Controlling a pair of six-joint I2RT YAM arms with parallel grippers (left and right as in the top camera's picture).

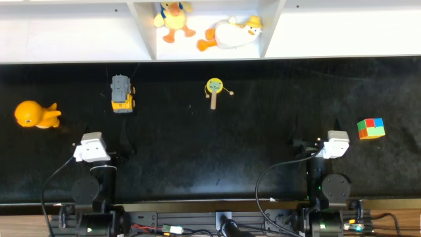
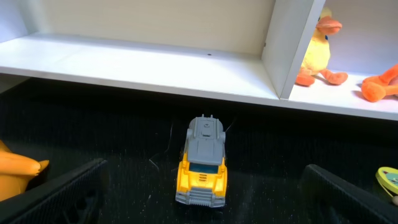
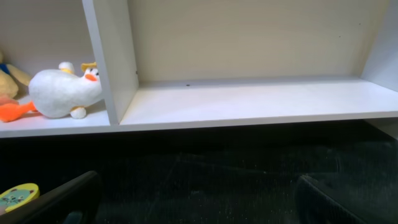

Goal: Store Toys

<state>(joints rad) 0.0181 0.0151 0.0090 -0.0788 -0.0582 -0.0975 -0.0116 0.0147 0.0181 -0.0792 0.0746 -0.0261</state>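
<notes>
With both sets of jaws spread and empty, the left gripper point(image 1: 92, 146) faces the yellow-grey toy truck point(image 1: 122, 93) on the desk point(image 1: 197, 151) at upper left, probably next to advance and pinch it.

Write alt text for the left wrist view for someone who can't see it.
A yellow and grey toy truck sits on the black table ahead of the open left gripper. Behind it runs a white shelf, with a yellow plush duck beyond its divider.
</notes>
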